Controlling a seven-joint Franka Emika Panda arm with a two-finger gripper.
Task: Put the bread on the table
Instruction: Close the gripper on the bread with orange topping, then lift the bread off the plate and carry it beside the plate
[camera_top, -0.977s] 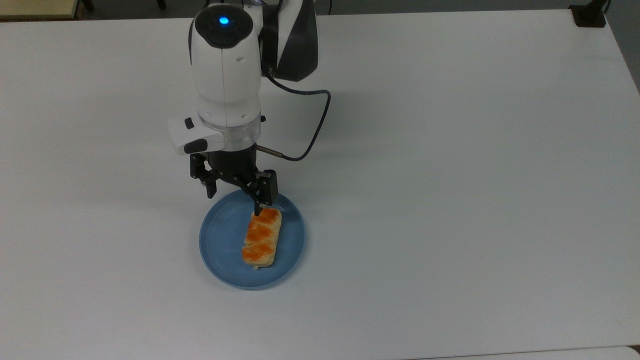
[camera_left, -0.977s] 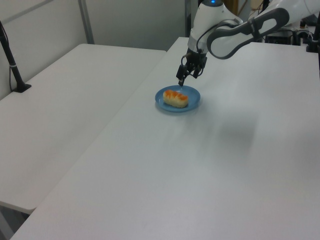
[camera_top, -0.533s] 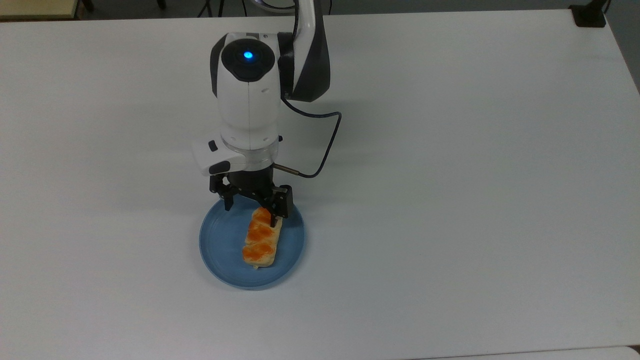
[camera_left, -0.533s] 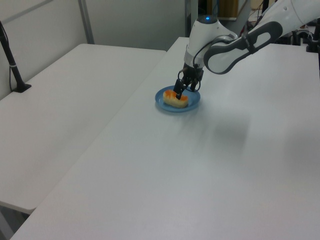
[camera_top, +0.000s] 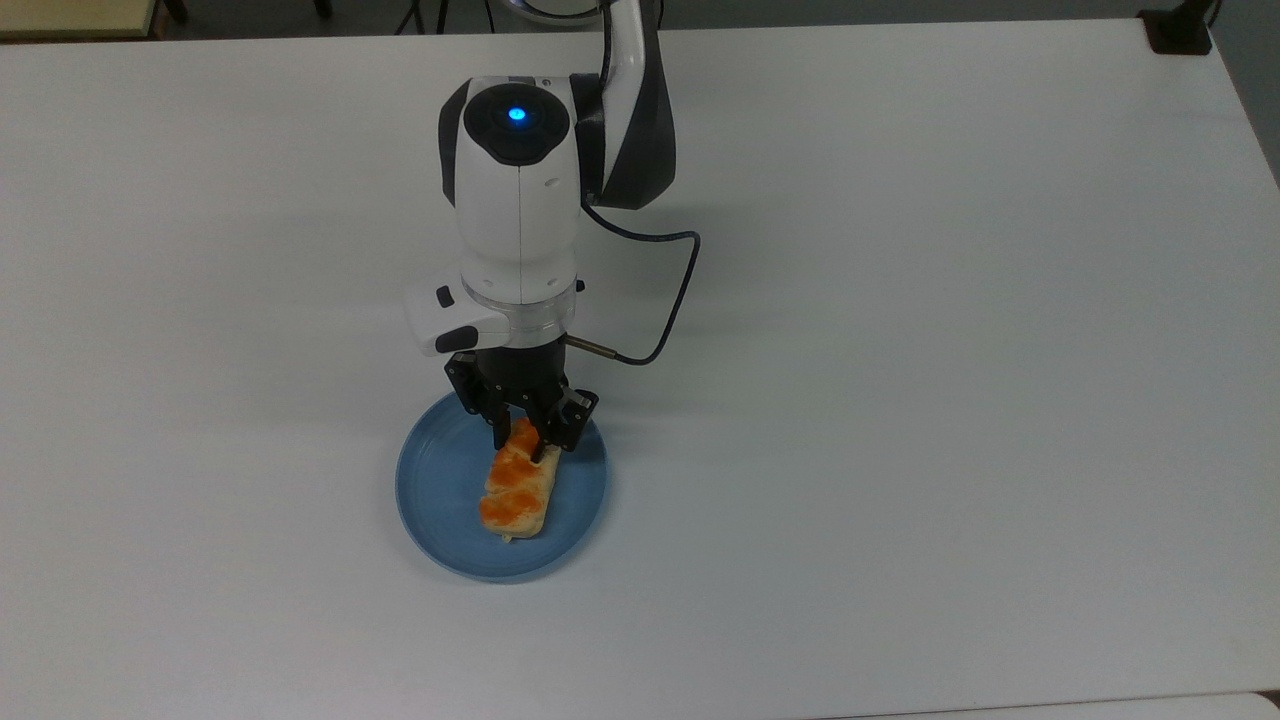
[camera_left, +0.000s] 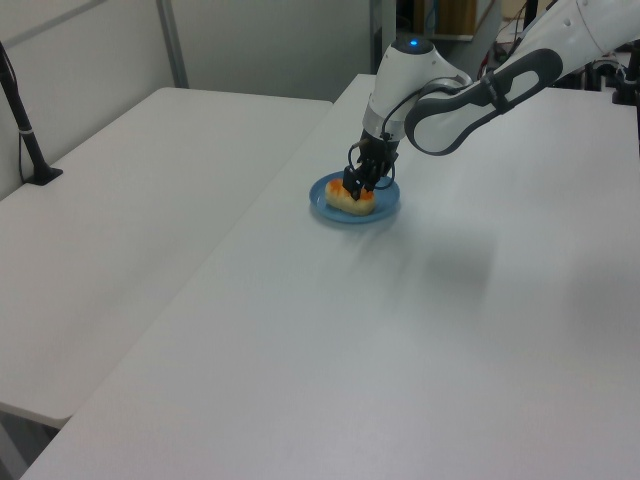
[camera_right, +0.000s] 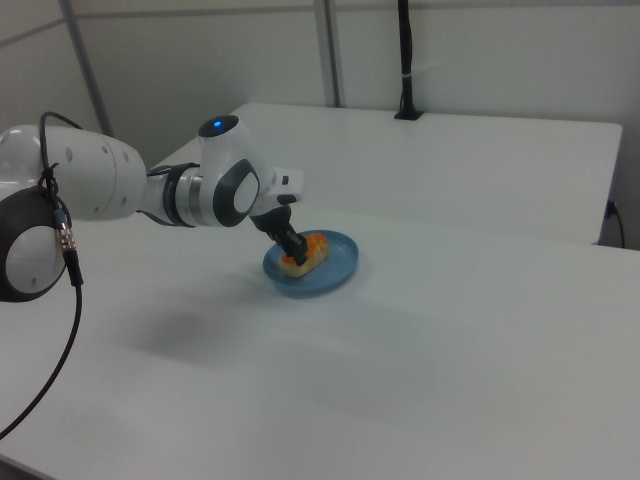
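Fingers (camera_top: 499, 432) of the gripper (camera_top: 522, 440) now stand on either side of the upper end of the bread (camera_top: 516, 482) in the top view, closed in against its sides, where half a second ago they were spread wider with one finger out over the bare plate and the other resting at the bun's edge; the arm (camera_top: 520, 190) has also slid a little toward the top view's right and lower. The bread itself has turned slightly and sits a touch more toward the top view's left on the blue plate (camera_top: 437, 505), which holds nothing else and lies on the white table (camera_top: 950, 400). In the left view, the gripper (camera_left: 358, 188) is down on the near end of the bread (camera_left: 350, 198), lower than it was a moment before, and the bun lies inside the plate (camera_left: 388, 207) on the table (camera_left: 400, 350), with a second white tabletop (camera_left: 130, 200) at the left view's left. In the right view, the gripper (camera_right: 296, 255) reaches down at a slant from the arm (camera_right: 200, 195) and presses on the bread (camera_right: 309, 253) at the end toward the right view's left; the bun rests in the plate (camera_right: 335, 272), not on the bare table (camera_right: 450, 360).
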